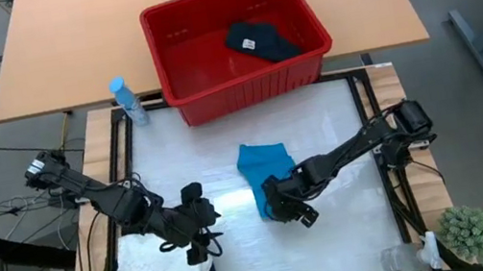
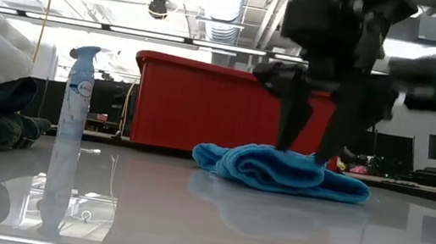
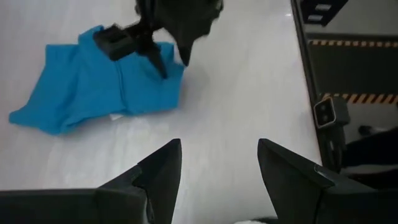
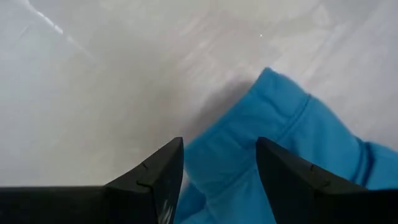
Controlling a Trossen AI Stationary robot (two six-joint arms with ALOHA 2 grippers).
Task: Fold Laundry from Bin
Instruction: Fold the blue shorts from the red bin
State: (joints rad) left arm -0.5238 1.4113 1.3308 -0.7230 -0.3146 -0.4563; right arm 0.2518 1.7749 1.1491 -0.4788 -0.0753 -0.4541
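Note:
A small bright blue cloth lies bunched on the table's middle, also seen in the low view. My right gripper stands open over the blue cloth's near end, pointing steeply down, one finger on either side of a corner of it. My left gripper hangs open above bare table to the left of the cloth, tilted down toward it. The red bin stands at the table's far edge with a black garment lying in it. My right gripper comes at the blue cloth from above, and its fingertips reach down to the top of the bunched cloth. Whether they touch the cloth, I cannot tell. The cloth lies slack on the table.
A folded white crinkled item lies on dark cloth at the near left corner. A spray bottle stands left of the bin. A small potted plant and a clear bottle are at the near right corner.

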